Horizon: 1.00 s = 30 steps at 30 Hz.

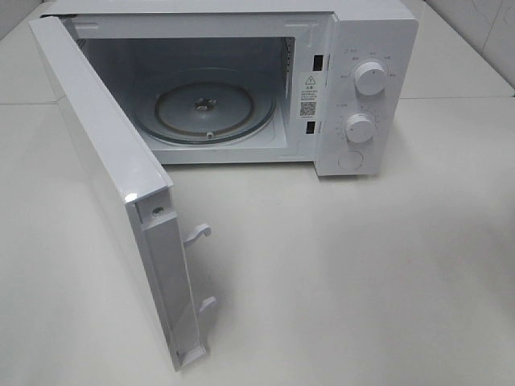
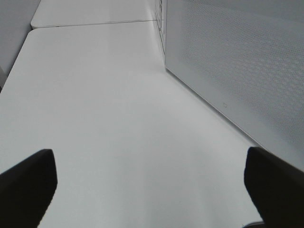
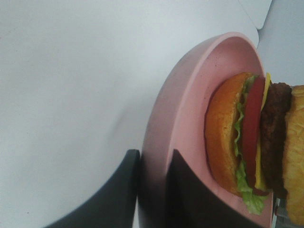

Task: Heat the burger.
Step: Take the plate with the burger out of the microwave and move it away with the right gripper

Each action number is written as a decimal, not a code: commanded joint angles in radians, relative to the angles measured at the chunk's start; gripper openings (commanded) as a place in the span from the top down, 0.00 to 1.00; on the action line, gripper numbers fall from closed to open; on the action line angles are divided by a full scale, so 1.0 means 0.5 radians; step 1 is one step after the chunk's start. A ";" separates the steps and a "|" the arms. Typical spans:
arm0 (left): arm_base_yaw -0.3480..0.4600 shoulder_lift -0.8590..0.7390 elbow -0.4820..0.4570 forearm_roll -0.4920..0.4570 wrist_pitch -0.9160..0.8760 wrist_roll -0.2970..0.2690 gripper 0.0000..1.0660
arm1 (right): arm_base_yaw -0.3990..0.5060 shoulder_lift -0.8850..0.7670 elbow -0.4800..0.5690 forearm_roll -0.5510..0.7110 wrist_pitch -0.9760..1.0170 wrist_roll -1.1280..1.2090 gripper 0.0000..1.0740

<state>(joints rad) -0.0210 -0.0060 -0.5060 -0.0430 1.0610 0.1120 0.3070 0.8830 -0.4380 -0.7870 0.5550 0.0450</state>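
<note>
The right gripper was seen closed on the rim of the pink plate, one dark finger pressed against the plate's underside and the other against its inner face. The burger was carried on that plate, its tan bun, lettuce, tomato, cheese and patty stacked close beside the gripped edge. Neither plate nor burger was caught by the exterior high camera.

The left gripper was held wide open above the bare white table, nothing being between its two dark fingertips, with the microwave door standing just to one side.

From above, the microwave was shown with its door swung fully out over the table, the cavity and glass turntable exposed. Open tabletop was left in front of the control panel and beside the door's latch edge.
</note>
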 commanded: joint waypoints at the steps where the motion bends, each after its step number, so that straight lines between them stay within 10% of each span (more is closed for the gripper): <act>1: -0.004 -0.032 0.002 -0.006 -0.030 -0.010 0.02 | -0.008 0.026 -0.022 -0.228 0.010 0.128 0.93; 30: -0.004 -0.032 0.002 -0.006 -0.030 -0.010 0.02 | -0.008 0.768 -0.022 -0.712 0.256 1.248 0.92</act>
<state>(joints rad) -0.0210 -0.0060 -0.5060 -0.0430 1.0610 0.1120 0.3070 1.2580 -0.4380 -1.0610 0.6580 0.6430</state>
